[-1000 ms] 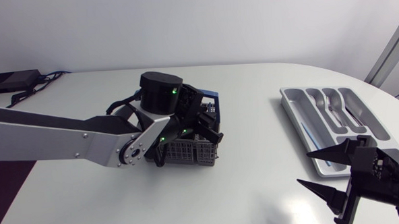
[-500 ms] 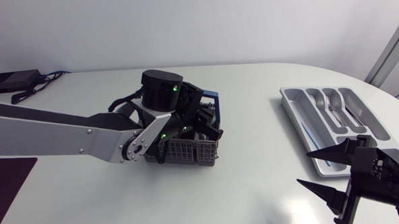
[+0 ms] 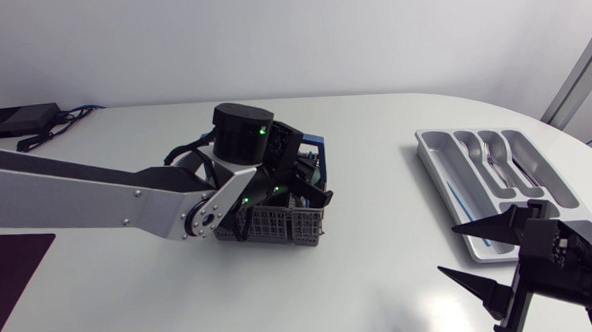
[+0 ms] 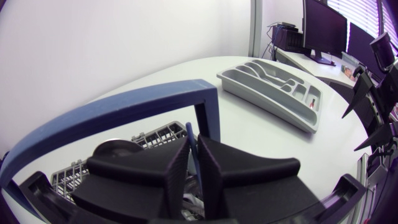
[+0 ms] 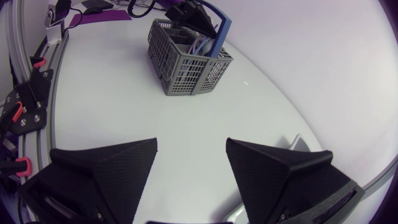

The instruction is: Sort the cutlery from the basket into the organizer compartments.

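Organizer (image 3: pixel 443 168), right of frame, holds some cutlery; basket (image 3: pixel 275 227), centre, holds more. My left fingers (image 4: pixel 163 167) pinch a piece (image 4: pixel 192 152) inside it; right fingers (image 5: pixel 112 163) are spread.

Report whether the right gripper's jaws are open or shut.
Open. On the right gripper, the jaws stand wide apart with only bare table between them; nothing is gripped.

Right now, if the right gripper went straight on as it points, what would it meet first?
Either the bare table or the grey basket: the basket lies roughly ahead of the right gripper across bare table, with nothing between. Depth is unclear, so I can't tell whether it would touch the table first.
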Robot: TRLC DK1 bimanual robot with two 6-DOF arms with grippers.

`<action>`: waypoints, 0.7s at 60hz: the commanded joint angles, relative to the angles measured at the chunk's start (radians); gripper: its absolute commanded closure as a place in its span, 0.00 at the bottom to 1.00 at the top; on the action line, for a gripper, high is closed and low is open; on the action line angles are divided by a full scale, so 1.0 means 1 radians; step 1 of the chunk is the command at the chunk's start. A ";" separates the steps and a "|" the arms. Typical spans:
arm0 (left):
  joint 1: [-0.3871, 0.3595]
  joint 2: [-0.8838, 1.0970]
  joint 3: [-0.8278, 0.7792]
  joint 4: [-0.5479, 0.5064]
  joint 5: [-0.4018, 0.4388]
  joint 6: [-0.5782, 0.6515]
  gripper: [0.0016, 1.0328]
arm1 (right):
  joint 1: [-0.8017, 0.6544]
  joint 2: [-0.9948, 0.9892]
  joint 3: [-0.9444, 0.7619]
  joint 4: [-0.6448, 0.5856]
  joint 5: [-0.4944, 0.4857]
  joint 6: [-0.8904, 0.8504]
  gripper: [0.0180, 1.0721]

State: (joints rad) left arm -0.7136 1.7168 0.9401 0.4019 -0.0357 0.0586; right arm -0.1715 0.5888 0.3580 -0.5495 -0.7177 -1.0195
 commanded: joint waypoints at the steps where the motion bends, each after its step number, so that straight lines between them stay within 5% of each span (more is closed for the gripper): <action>1: 0.011 0.024 0.023 0.012 -0.007 -0.029 0.97 | 0.013 -0.003 -0.019 0.003 0.011 0.027 0.24; 42: -0.007 -0.293 -0.205 0.060 0.016 -0.005 0.97 | 0.162 -0.092 -0.008 -0.006 0.113 0.153 0.24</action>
State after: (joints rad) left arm -0.7101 1.4681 0.7742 0.4393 -0.0273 0.0376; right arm -0.0315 0.5087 0.3580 -0.5503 -0.6189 -0.9127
